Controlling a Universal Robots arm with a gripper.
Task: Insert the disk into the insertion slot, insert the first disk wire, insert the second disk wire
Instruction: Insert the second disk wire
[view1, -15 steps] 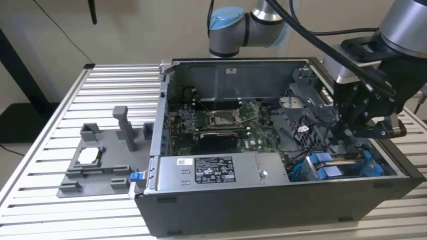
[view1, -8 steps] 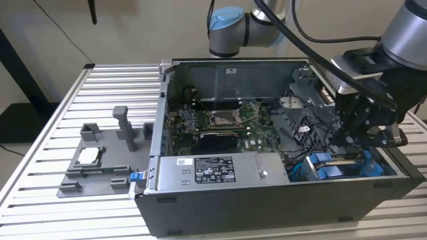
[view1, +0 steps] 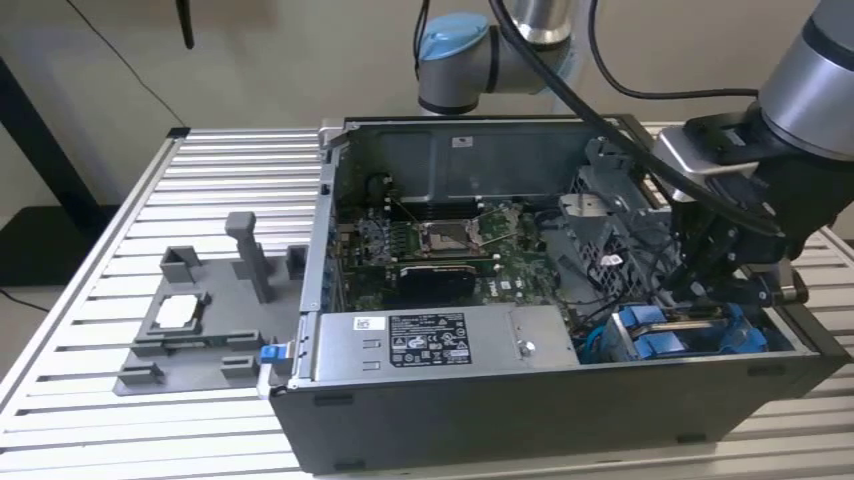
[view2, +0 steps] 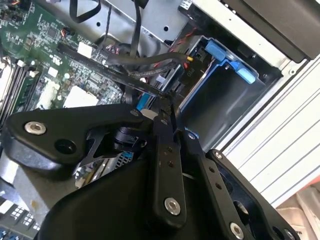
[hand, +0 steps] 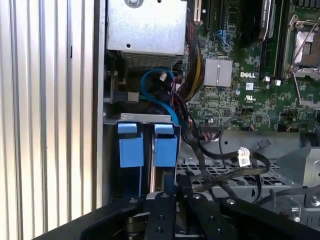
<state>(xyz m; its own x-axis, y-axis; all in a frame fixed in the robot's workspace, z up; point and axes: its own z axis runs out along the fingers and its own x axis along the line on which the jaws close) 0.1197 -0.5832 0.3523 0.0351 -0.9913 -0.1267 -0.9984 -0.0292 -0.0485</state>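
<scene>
The gripper (view1: 714, 290) hangs over the drive cage (view1: 687, 335) in the case (view1: 534, 400) corner, fingers together; whether they clamp anything, I cannot tell. Black cables (hand: 225, 170) crowd beside the cage; the fixture tray (view1: 187, 340) sits outside the case.

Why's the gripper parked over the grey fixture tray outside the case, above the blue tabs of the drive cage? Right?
Not quite. The gripper is inside the open computer case, not over the grey fixture tray, which sits apart on the exterior view's left. It does hang above the blue tabs of the drive cage, as the exterior view shows.
</scene>
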